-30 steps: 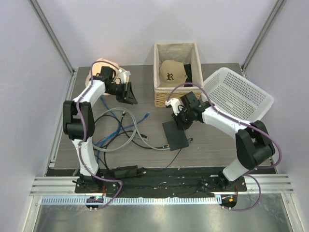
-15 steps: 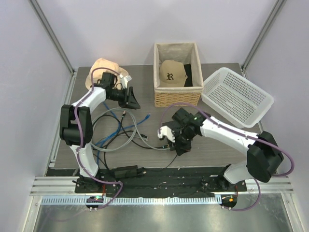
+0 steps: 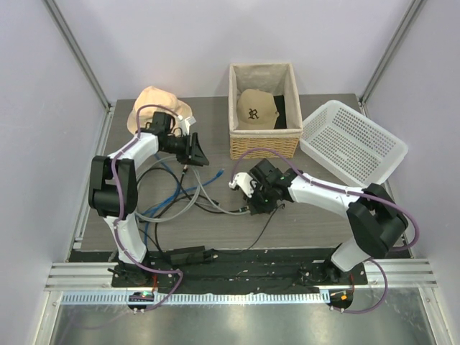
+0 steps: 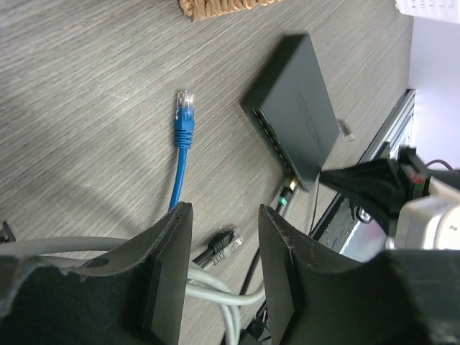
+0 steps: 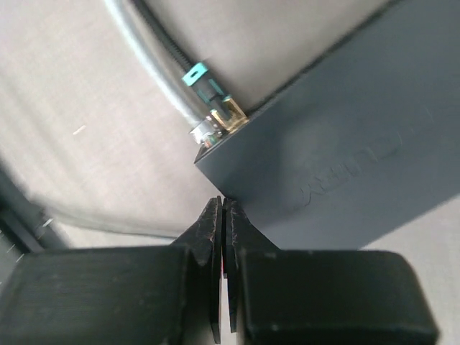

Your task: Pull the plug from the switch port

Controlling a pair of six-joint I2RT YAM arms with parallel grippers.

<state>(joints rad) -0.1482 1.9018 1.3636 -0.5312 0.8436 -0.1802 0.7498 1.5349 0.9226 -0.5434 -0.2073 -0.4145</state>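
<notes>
The flat dark-grey switch box (image 5: 338,158) lies on the grey surface (image 5: 79,108) right below the right end effector (image 5: 222,215), whose fingers are pressed together and hold nothing. The gold-and-teal plug (image 5: 215,109) sticks out of the box's corner, just past the tips, pointing slantwise away. The left end effector (image 4: 224,215), fingers apart and empty, is far off, so the right one is nearer.
</notes>
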